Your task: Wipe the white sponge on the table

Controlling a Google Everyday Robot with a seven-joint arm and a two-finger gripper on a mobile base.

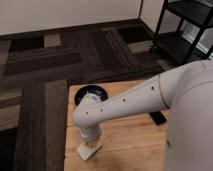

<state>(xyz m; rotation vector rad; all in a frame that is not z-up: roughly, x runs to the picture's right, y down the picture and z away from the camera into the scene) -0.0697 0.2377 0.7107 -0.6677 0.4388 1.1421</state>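
Note:
The white sponge (pixel 89 149) hangs above the light wooden table (pixel 130 140), close to its left edge. My white arm reaches in from the right and bends down over it. The gripper (pixel 90 140) points straight down at the sponge, shut on the sponge. Most of the gripper is hidden behind the wrist.
A dark blue bowl (pixel 90 94) sits at the table's far left corner, just behind my arm. A black phone (pixel 158 118) lies to the right, partly hidden by the arm. Dark patterned carpet (pixel 45 65) surrounds the table, and a black shelf (pixel 185 25) stands at the back right.

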